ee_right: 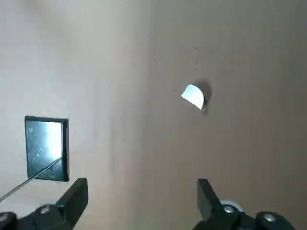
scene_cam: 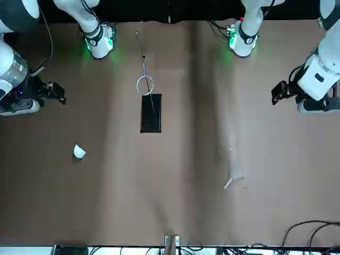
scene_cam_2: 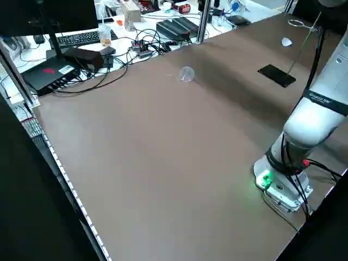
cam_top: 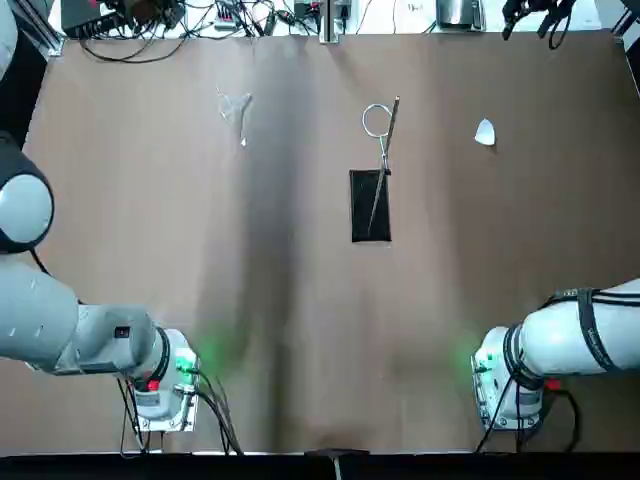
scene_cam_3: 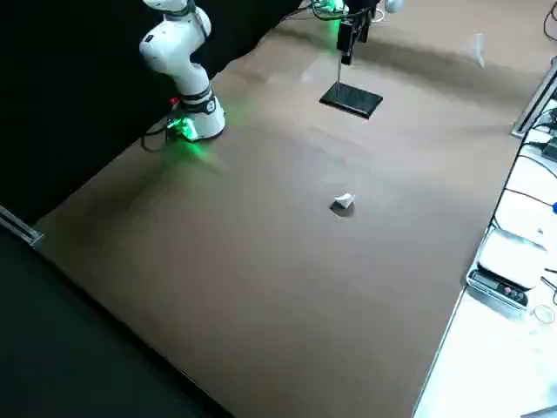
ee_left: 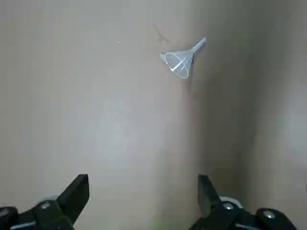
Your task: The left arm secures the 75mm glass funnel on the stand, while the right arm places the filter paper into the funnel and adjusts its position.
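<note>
Front view: the left gripper (ee_left: pixel 143 176), at upper right of the frame, has its fingers apart, with nothing between them; the glass funnel (scene_cam: pixel 235 173) lies on its side on the table (scene_cam: pixel 117 202) at lower right, well apart from it. The right gripper (ee_right: pixel 143 180), at upper left, is likewise spread and unloaded; the folded filter paper (scene_cam: pixel 79 152) lies at left, below it. Between funnel and paper, the stand (scene_cam: pixel 151 121) rises near upper centre with its rod (scene_cam: pixel 139 47) and wire ring (scene_cam: pixel 137 86). Cables (scene_cam: pixel 313 221) cross the lower right corner.
</note>
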Motion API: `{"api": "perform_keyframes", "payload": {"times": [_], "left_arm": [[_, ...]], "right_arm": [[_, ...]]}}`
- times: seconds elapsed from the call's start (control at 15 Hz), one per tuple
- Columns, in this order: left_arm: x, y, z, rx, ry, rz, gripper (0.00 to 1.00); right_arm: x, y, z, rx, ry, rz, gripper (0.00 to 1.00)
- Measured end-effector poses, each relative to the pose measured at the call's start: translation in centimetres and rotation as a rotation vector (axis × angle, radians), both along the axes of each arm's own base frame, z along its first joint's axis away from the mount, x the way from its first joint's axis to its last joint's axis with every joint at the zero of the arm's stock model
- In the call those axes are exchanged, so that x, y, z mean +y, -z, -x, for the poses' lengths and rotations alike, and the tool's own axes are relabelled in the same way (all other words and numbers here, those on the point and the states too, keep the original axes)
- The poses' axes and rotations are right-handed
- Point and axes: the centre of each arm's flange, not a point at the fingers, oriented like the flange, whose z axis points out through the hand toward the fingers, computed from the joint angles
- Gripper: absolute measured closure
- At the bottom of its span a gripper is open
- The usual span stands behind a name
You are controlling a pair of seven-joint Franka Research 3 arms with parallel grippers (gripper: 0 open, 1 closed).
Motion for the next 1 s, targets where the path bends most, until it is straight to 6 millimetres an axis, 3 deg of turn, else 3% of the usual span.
{"api": "perform_keyframes", "payload": {"times": [0.27, 0.47, 0.6, 0.73, 0.87, 1.0], "left_arm": [[0.0, 0.2, -0.1, 0.005, -0.003, 0.000, 0.00], [0.3, 1.6, -0.5, 0.034, -0.022, -0.002, 0.00], [1.3, 4.3, -1.3, 0.086, -0.049, -0.005, 0.00], [2.7, 8.5, -2.7, 0.154, -0.088, -0.006, 0.00], [3.9, 13.0, -4.6, 0.181, -0.110, 0.005, 0.00], [5.1, 17.7, -6.7, 0.167, -0.143, 0.021, 0.00]], "right_arm": [[-0.2, 1.0, 0.9, -0.021, 0.004, -0.002, 0.00], [-0.1, 0.2, 0.8, -0.057, 0.003, -0.004, 0.00], [-0.2, -0.2, 0.4, -0.099, 0.007, -0.007, 0.00], [-0.6, 0.8, -0.5, -0.107, 0.016, -0.007, 0.00], [-1.9, 3.0, -2.0, -0.115, 0.028, -0.004, 0.00], [-3.1, 6.9, -3.7, -0.094, -0.015, 0.002, 0.00]]}}
